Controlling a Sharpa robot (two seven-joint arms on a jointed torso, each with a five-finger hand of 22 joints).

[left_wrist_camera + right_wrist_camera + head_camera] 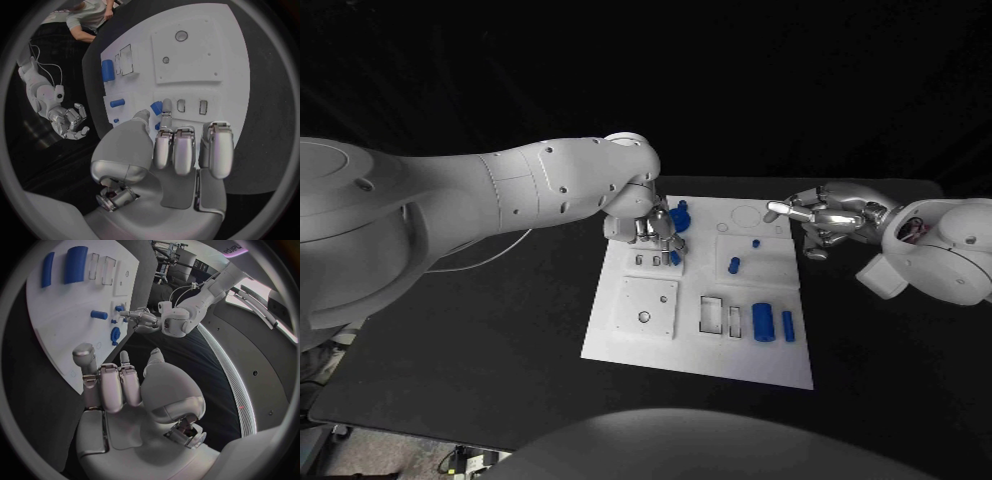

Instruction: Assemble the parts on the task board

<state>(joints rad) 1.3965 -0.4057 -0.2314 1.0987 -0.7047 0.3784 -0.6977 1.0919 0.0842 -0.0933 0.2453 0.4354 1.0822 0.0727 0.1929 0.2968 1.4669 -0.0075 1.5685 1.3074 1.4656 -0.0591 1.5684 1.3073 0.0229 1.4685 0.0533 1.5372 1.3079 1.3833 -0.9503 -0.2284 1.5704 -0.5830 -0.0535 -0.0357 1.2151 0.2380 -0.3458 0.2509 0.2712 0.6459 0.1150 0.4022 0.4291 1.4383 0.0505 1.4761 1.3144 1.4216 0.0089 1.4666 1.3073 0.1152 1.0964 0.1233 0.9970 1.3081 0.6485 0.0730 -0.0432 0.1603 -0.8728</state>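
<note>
Blue part [674, 257] pinched by your left robot hand [651, 230] at frame centre, over slot for seating; right robot hand [822, 218] loosely curled, empty, upper right.

Materials & finish
Task board [625, 330]: smooth matt white plastic-like plate. Parts [763, 321]: matt blue plastic. Left hand [181, 150] & right hand [822, 220]: polished silver metal look. Table [502, 330]: matt black.
</note>
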